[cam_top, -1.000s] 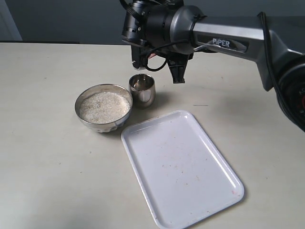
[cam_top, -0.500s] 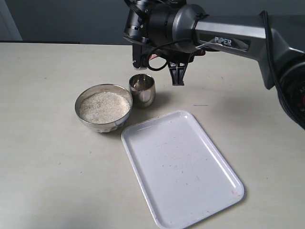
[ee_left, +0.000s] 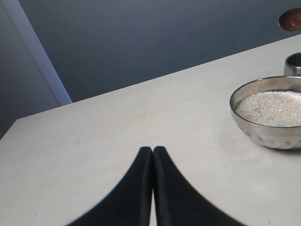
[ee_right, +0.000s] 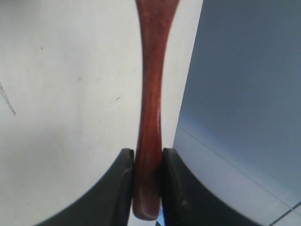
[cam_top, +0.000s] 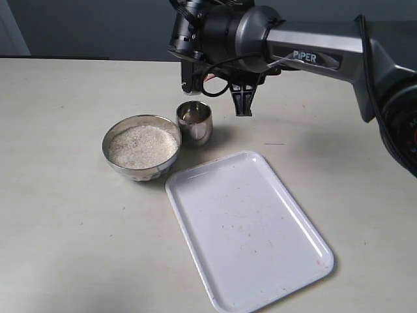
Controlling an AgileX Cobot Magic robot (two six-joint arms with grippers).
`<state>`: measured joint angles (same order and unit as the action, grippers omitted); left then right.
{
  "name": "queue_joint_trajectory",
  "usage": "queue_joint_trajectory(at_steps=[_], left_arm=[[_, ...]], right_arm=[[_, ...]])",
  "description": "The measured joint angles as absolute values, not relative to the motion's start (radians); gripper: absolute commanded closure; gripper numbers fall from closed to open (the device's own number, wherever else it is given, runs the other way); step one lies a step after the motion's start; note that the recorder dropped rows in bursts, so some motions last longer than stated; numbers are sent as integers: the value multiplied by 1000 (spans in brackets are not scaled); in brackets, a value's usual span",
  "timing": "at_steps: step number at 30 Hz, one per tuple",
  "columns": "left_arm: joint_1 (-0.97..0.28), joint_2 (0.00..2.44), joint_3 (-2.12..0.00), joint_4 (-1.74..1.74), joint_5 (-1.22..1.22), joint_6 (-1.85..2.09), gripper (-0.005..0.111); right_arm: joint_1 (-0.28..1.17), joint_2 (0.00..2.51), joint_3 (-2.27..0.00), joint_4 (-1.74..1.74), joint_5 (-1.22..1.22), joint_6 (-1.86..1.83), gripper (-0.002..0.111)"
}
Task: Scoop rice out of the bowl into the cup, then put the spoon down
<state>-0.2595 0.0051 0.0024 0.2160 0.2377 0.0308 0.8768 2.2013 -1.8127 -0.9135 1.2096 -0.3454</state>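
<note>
1. The right claw [ee_right: 146, 162] is shut tight on the spoon [ee_right: 150, 89]. Its two black fingers [ee_right: 120, 188] squeeze the thin handle from both sides, close to the handle's end.
2. The left claw [ee_left: 153, 157] is shut too, with nothing in it. Its two black fingers are pressed together, and it points over the bare desk [ee_left: 94, 141]. The bowl [ee_left: 263, 134] sits well apart from it, farther along the desk.
3. The spoon is dark red-brown wood. Its handle runs straight out from the right claw and gets wider at the far end.
4. In the left wrist view, the spoon's round brown head is up in the air above the cup [ee_left: 294, 63]. It does not touch the cup. I cannot tell if any rice is on the spoon.
5. The right arm [cam_top: 313, 55] reaches in from the right side and hangs over the cup.
6. The cup is small and shiny and stands upright. It is just beside the bowl, on the bowl's far right side. I cannot tell what is inside the cup.
7. The bowl is wide and shiny. It is full of rice [cam_top: 143, 145], small white grains that come nearly up to the rim.
8. A white tray [cam_top: 254, 241] lies flat on the desk, near the bowl and closer to the camera. It has a few tiny specks on it.
</note>
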Motion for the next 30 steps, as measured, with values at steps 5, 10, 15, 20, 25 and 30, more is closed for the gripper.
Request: queue_joint_trajectory(at_steps=[5, 10, 15, 20, 25, 30], left_arm=[[-259, 5, 2, 216, 238, 31, 106], [-259, 5, 2, 216, 238, 31, 106], [-259, 5, 2, 216, 238, 31, 106], [-259, 5, 2, 216, 238, 31, 106], [-259, 5, 2, 216, 238, 31, 106], [-259, 5, 2, 216, 238, 31, 106]], right_arm=[[877, 2201, -1813, -963, 1210, -333, 109], [877, 2201, -1813, -972, 1212, -317, 109], [877, 2201, -1813, -967, 1213, -315, 109], [877, 2201, -1813, -896, 1213, -300, 109], [877, 2201, -1813, -769, 1213, -265, 109], [875, 2201, -1813, -643, 1213, -253, 109]])
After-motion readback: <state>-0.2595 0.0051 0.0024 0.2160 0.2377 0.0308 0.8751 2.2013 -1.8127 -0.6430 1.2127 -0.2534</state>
